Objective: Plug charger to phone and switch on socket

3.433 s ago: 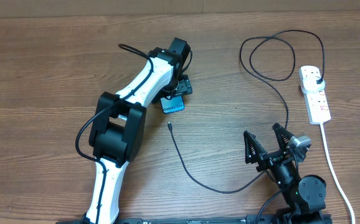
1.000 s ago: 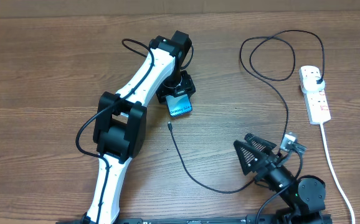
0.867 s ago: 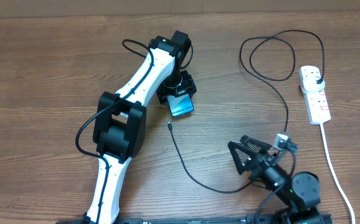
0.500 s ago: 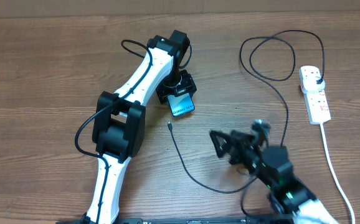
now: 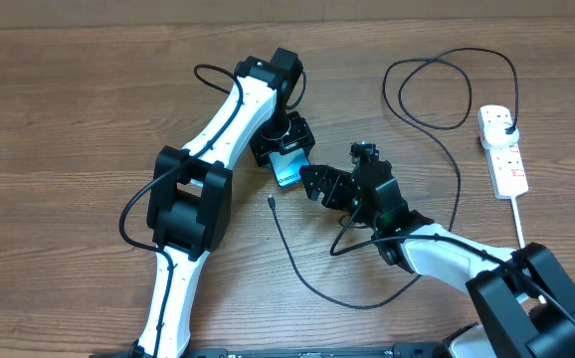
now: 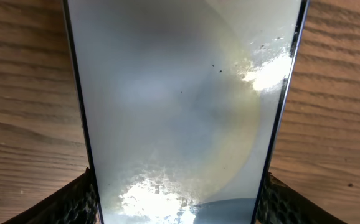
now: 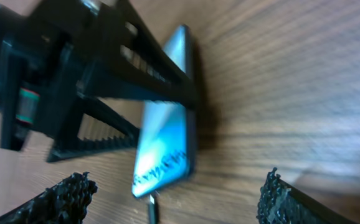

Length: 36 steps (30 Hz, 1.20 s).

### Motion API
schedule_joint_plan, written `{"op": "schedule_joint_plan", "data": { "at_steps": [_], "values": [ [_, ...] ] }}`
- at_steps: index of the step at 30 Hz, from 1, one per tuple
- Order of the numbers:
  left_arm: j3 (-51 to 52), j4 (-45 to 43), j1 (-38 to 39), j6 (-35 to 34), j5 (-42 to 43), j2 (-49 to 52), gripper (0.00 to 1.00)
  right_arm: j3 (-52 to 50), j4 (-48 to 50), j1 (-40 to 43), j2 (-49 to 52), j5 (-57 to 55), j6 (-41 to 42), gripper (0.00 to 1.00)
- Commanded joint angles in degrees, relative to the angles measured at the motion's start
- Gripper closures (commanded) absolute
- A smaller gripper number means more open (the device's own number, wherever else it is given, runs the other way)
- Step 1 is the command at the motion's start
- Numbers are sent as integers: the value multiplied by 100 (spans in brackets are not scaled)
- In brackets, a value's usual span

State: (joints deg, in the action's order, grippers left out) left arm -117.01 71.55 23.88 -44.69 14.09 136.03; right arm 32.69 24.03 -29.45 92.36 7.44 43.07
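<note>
The left tool (image 5: 286, 147) is clamped on the phone (image 5: 288, 170) by its long edges, the lit screen facing up. The right tool (image 5: 313, 186) is wide open and empty, with the phone just ahead of its fingers. The charger (image 5: 272, 204) lies on the worktop (image 5: 69, 119), its tip near the right tool, just past the phone's lower edge. The socket (image 5: 502, 149) sits well behind that tool.

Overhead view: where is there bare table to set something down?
The table is bare left of the left arm and along the top edge between that arm and the charger loop. Crowded around the phone, gripped by the left end effector with the right end effector beside it.
</note>
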Motion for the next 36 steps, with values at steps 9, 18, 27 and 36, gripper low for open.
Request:
{"op": "schedule_joint_plan", "data": {
  "at_steps": [9,18,27,36],
  "values": [
    [-151,-24,-39,-76,859,20,96,319,592,-166,868,105,407,19],
    [-151,-22,-39,-81,1303,20,96,605,570,-166,1043,-321,656,39],
    [-151,-42,-39,-249,1606,20,96,608,601,-166,1043,-356,671,72],
    [-240,162,-175,131,1628,-455,46,608,756,22,546,-114,748,97]
  ]
}}
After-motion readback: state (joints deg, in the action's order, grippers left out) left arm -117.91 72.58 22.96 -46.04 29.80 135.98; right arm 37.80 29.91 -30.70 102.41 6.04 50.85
